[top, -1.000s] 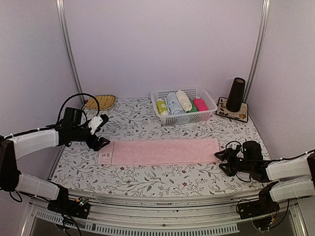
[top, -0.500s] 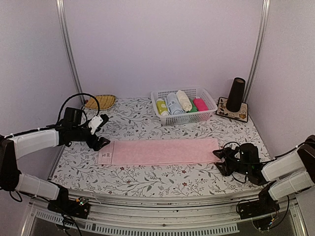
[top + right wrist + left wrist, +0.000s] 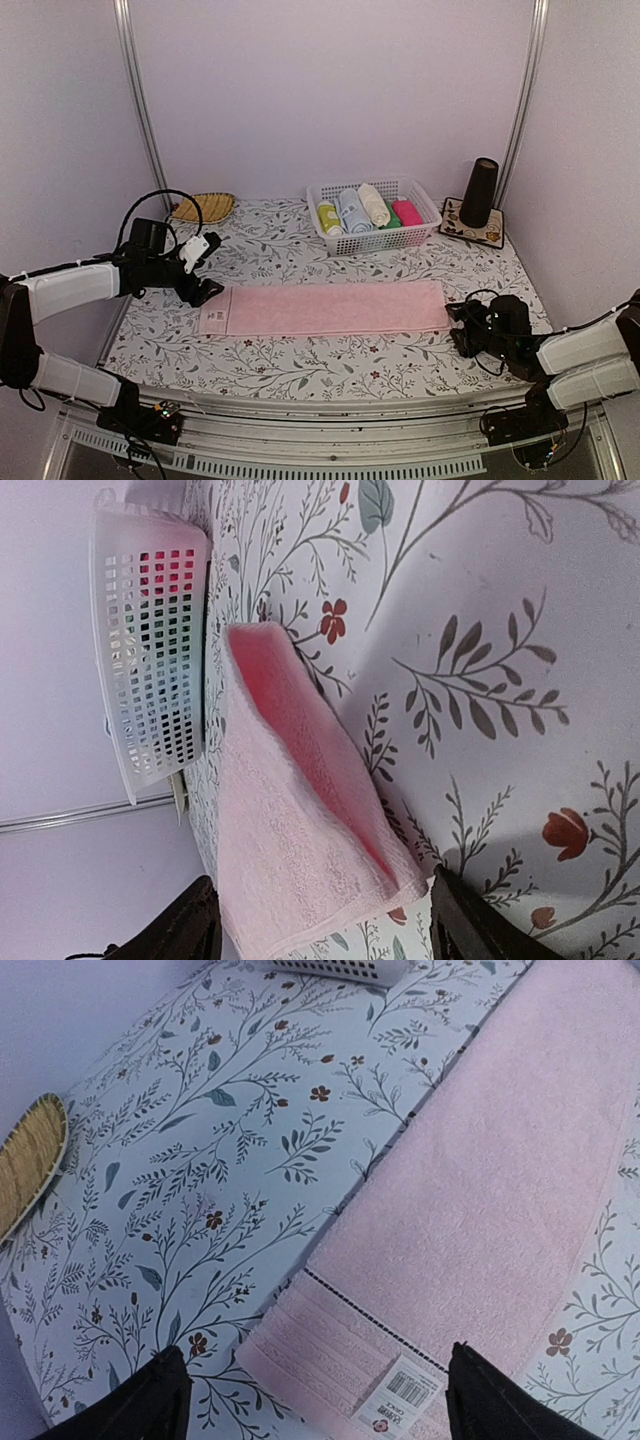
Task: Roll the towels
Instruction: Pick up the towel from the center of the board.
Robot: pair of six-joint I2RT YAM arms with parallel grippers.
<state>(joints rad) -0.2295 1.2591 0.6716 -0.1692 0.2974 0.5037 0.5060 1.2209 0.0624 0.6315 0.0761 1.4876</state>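
A pale pink towel [image 3: 325,307] lies flat across the table as a long folded strip. Its labelled left end [image 3: 420,1400] shows between the fingers of my left gripper [image 3: 207,268], which is open and hovers just over that end [image 3: 315,1355]. My right gripper [image 3: 458,328] is low at the towel's right end and also open. In the right wrist view the folded layers of the towel [image 3: 290,830] gape slightly, and the end lies between the fingers of the right gripper [image 3: 322,900]. Neither gripper holds anything.
A white basket [image 3: 380,240] with several coloured towel rolls stands behind the towel and also shows in the right wrist view [image 3: 150,630]. A woven tray [image 3: 203,207] sits at the back left. At the back right, a black cone [image 3: 480,192] stands on a patterned mat [image 3: 472,232].
My right gripper edged left toward the towel's end, then drew back a little to the right. The left arm and the towel have stayed put.
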